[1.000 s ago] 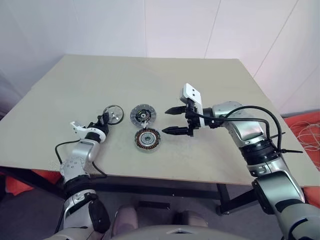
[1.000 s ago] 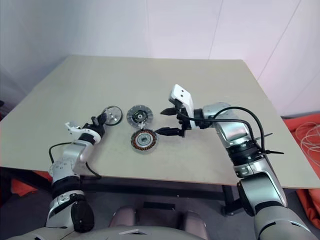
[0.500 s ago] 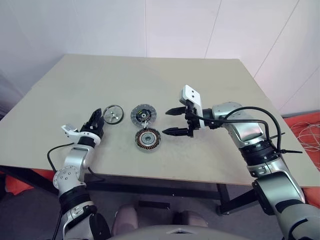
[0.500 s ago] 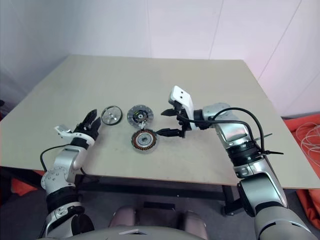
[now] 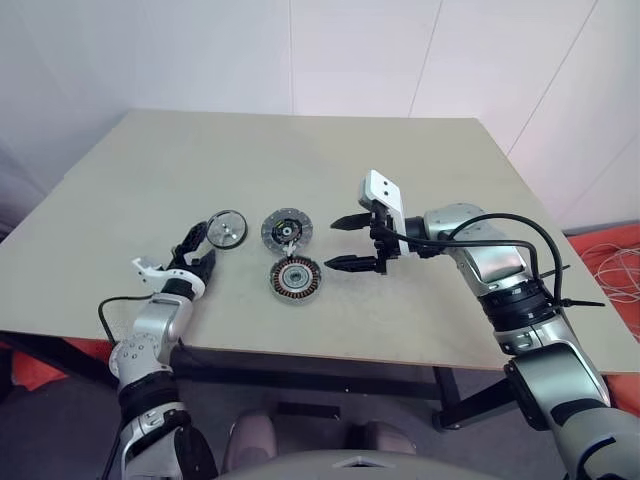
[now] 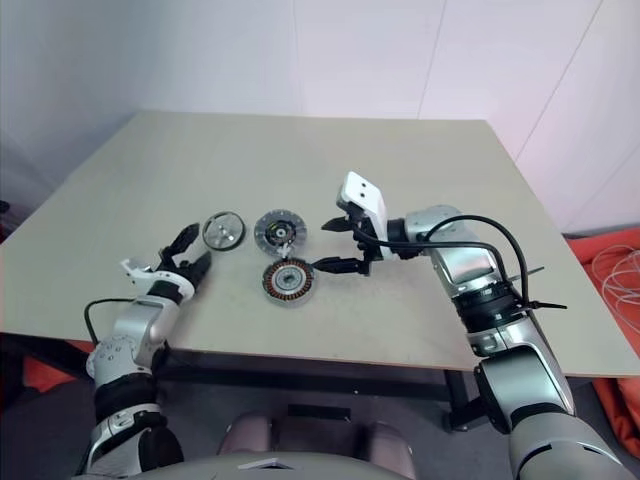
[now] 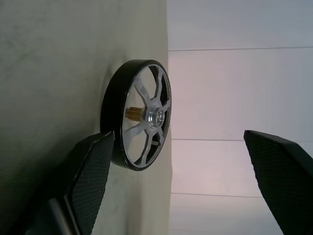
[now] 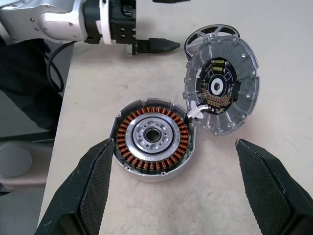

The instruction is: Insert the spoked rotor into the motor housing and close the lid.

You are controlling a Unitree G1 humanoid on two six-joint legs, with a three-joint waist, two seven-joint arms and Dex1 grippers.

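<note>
The spoked rotor [image 5: 227, 229], a black-rimmed wheel with silvery spokes, lies flat on the table left of the other parts. My left gripper [image 5: 198, 247] is open just in front of and left of it, holding nothing; in the left wrist view the rotor [image 7: 142, 115] sits past the spread fingers [image 7: 90, 171]. The lid [image 5: 286, 229] lies face up beside the rotor, with the copper-wound motor housing [image 5: 295, 278] in front of it. Open and empty, my right gripper [image 5: 334, 243] hovers just right of the housing [image 8: 152, 139] and the lid [image 8: 222, 90].
The parts lie on a pale wooden table [image 5: 400, 160], wide and bare at the back and right. Its front edge [image 5: 350, 358] runs close behind my left hand. A white wall stands behind the table.
My left gripper has opened beside the rotor and shifted a little. The rotor stays flat on the table. The right arm has not moved.
</note>
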